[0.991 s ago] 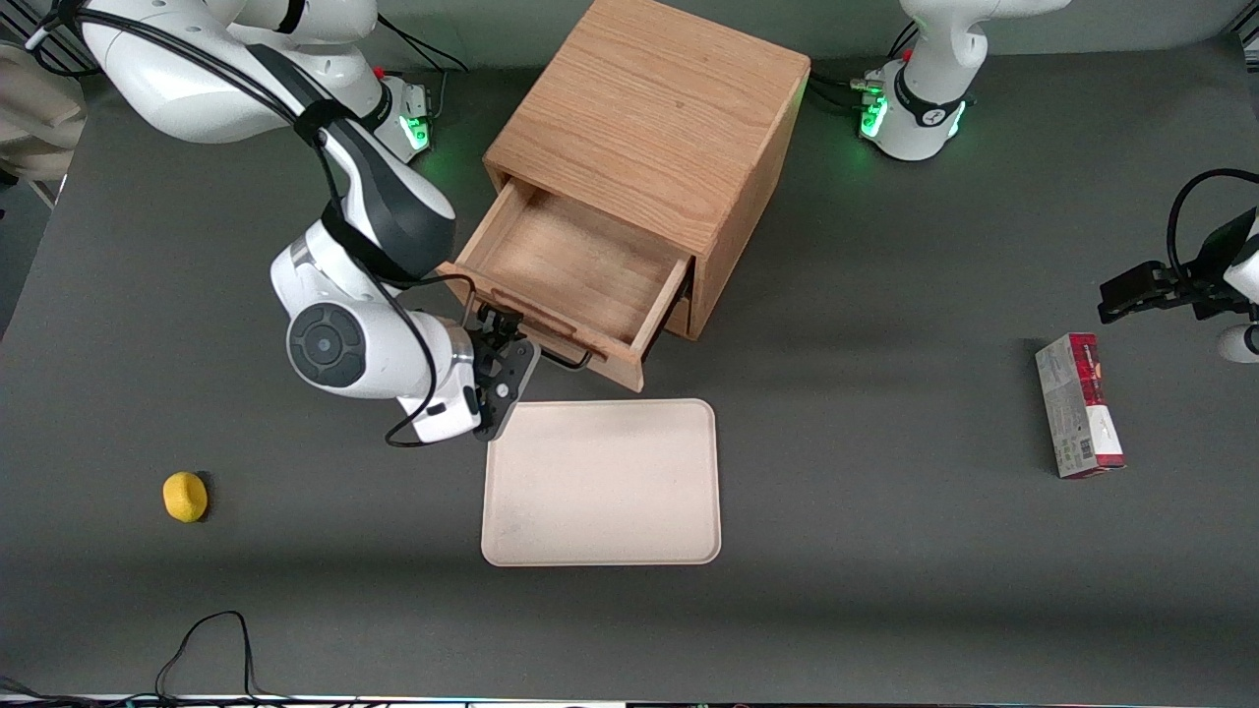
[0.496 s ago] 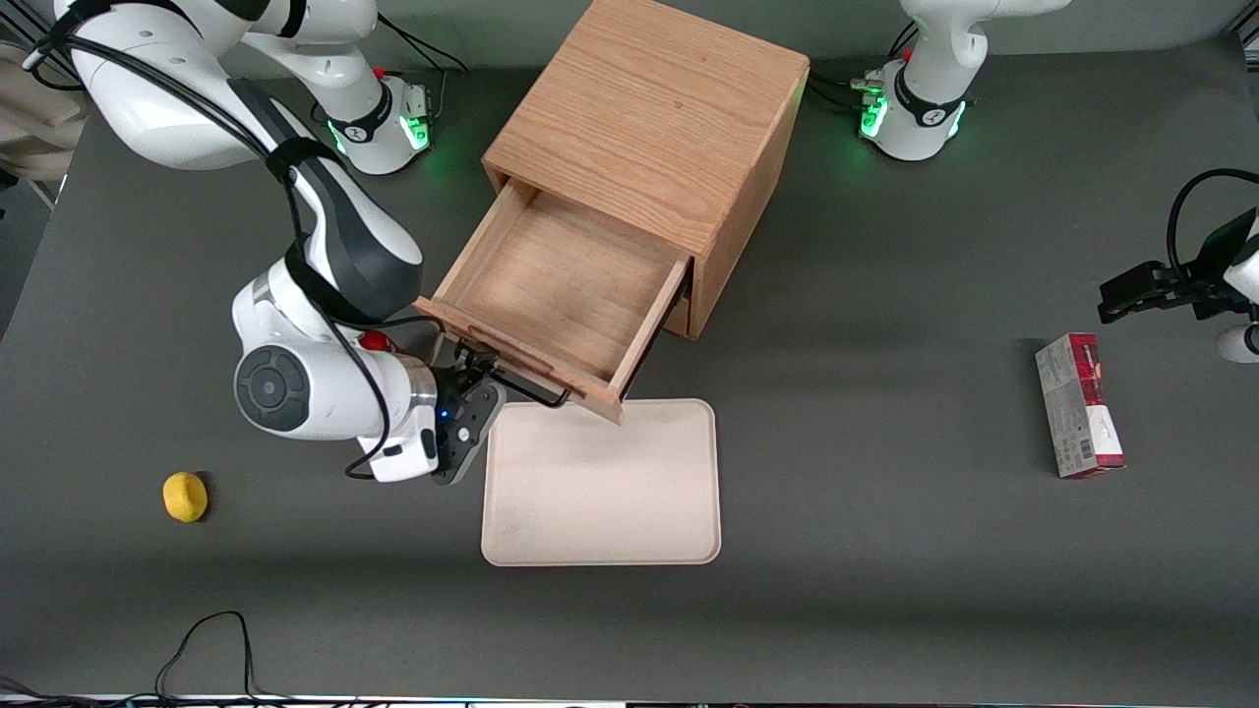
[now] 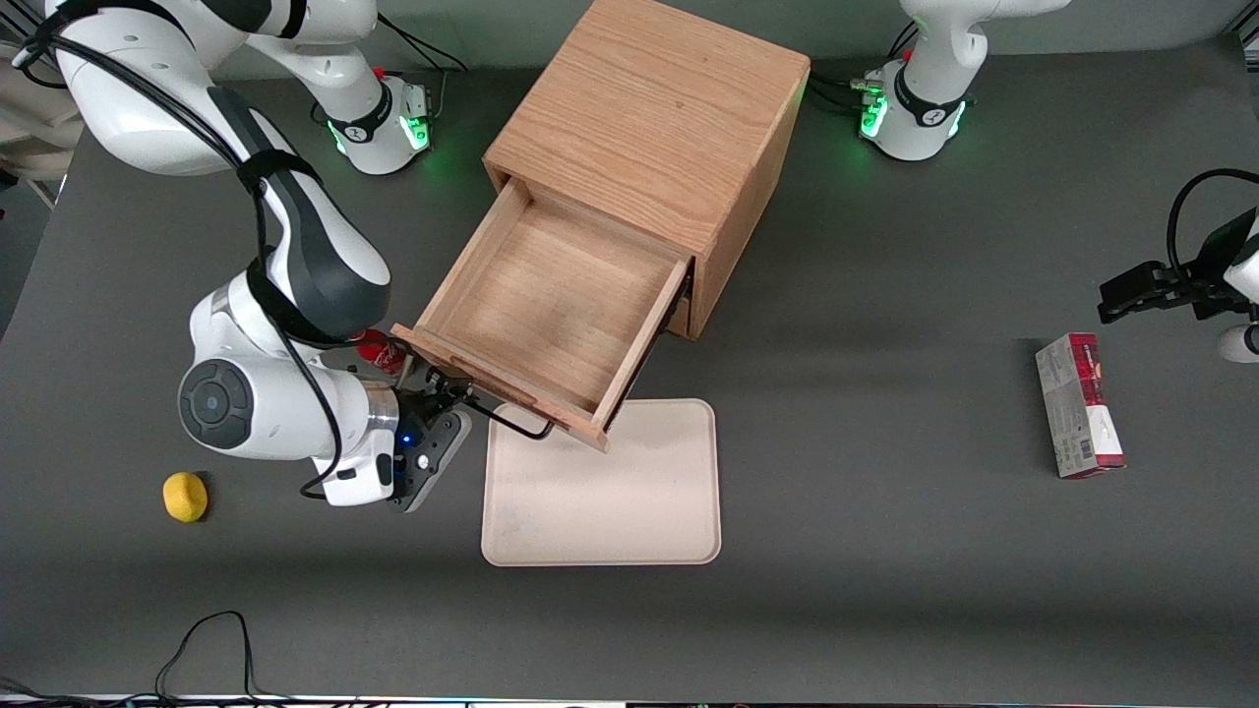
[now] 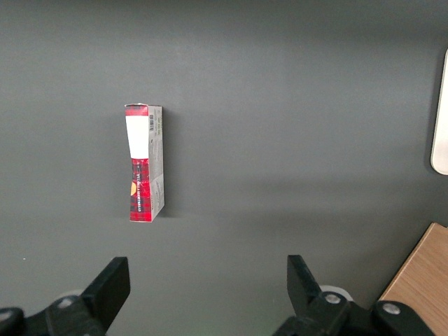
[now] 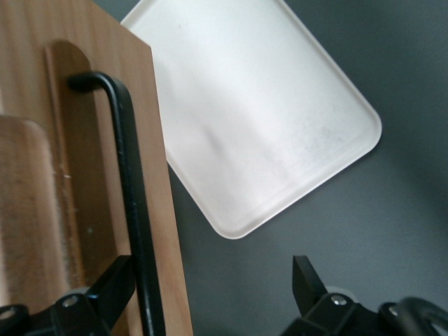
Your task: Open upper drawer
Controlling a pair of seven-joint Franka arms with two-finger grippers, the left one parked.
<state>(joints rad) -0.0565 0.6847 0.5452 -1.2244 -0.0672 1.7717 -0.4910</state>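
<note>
Upper drawer (image 3: 536,315): pulled far out of the wooden cabinet (image 3: 654,138), over the tray (image 3: 602,487).
Gripper (image 3: 440,395): fingers spread wide around the black handle (image 5: 133,203).
Table (image 3: 885,551): dark grey, matte.

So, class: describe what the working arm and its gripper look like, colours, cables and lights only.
The working arm is glossy white with dark grey joint sections and a round grey cap on its wrist. Black cables run along it, strapped on by a black band. The gripper, at the upper drawer handle, is black, with a small blue light on its mount. The arm's base glows green.
</note>
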